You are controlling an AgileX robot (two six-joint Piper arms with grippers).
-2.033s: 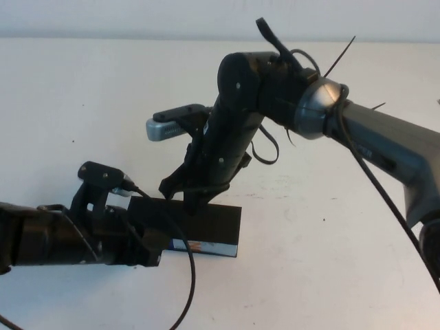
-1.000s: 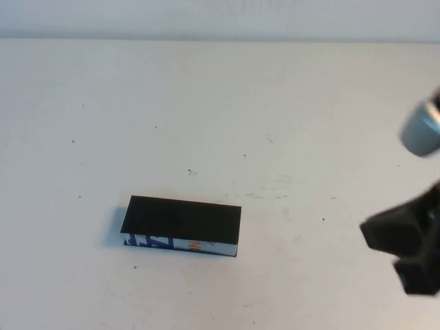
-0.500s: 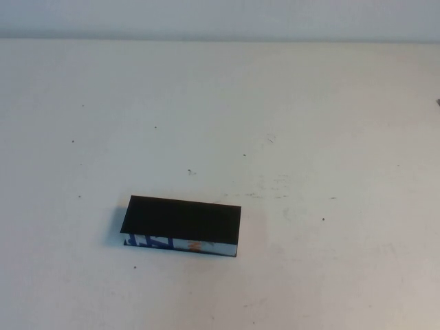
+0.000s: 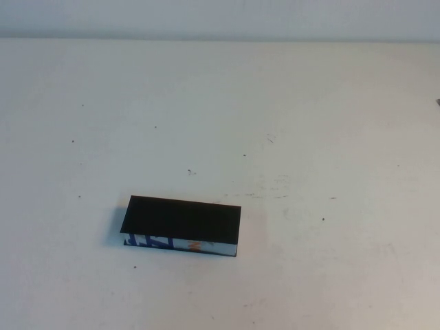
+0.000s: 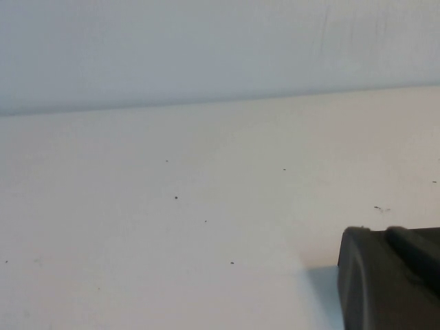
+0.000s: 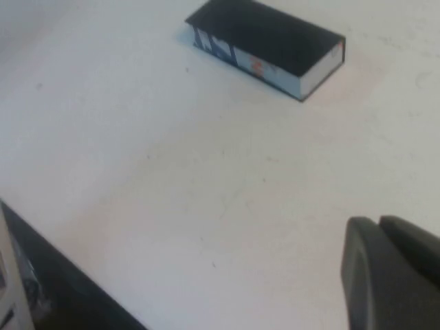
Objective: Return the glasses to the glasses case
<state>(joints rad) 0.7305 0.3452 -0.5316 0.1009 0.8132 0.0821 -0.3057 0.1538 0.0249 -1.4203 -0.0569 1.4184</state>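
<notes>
Both arms gone; closed glasses case (image 4: 182,225) lies on table (image 4: 309,124).

Wide white table (image 4: 309,124), matte and flecked with small dark specks. Lying flat on it, left of centre toward the near edge: rectangular black glasses case (image 4: 183,220), lid closed, blue, white and orange print along its near side.

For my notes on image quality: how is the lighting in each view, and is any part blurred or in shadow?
High view: soft, even light; the closed glasses case casts a faint shadow on the table. Left wrist view: the left gripper is a dark blur at the corner. Right wrist view: the right gripper is blurred too, the case slightly soft.
</notes>
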